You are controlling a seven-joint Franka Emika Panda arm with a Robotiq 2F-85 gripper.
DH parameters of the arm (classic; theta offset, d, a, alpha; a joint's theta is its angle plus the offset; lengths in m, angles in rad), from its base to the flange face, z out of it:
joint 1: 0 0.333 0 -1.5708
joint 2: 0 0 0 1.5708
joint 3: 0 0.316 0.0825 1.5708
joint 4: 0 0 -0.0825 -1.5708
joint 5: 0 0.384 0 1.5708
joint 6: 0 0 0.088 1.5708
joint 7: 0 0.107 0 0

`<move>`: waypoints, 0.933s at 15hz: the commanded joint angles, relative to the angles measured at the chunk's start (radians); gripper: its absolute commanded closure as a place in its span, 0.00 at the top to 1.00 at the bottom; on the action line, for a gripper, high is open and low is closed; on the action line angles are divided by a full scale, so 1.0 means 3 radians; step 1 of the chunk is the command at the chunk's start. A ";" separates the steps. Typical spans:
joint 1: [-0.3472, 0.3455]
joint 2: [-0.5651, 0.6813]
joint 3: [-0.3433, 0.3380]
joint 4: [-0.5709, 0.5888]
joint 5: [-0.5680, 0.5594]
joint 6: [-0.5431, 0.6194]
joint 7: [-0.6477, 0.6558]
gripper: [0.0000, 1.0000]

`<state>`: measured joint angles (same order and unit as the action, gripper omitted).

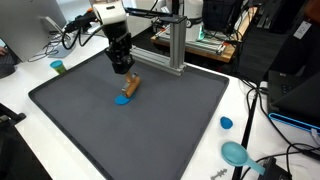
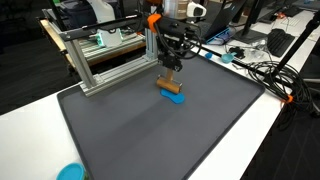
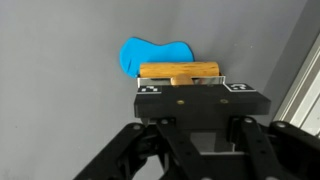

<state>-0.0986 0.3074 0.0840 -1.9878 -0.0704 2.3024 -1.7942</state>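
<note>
Counts one gripper (image 1: 124, 68), one wooden roller (image 1: 132, 86) and one flat blue piece (image 1: 122, 99), all near the middle of one dark grey mat (image 1: 170, 125). Hangs right over the roller with fingers (image 3: 149, 89) drawn narrow; grips it by its wooden handle. Finds the roller lying against the blue piece, touching it. Beside the mat, on the white table (image 1: 20, 100), well apart from the roller: one small blue cap (image 1: 226, 123), one teal scoop (image 1: 236, 153), one teal cup (image 1: 57, 67). Behind the arm, at the mat's far edge, one metal frame (image 1: 175, 45), near the gripper but apart from it.
</note>
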 commanded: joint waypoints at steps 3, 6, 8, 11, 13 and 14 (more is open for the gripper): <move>0.0044 0.0020 -0.0027 0.0004 0.0042 -0.0004 0.0065 0.47; 0.0059 0.0102 -0.0057 0.0038 -0.0035 0.0035 0.0108 0.22; 0.0055 0.0170 -0.0089 0.0078 -0.0097 0.0058 0.0112 0.22; 0.0080 0.0239 -0.0177 0.0122 -0.0294 0.0125 0.0226 0.22; 0.0092 0.0263 -0.0199 0.0135 -0.0381 0.0131 0.0297 0.22; 0.0093 0.0275 -0.0209 0.0138 -0.0430 0.0136 0.0338 0.22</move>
<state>-0.0876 0.3291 0.0540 -1.9666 -0.1374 2.3115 -1.7358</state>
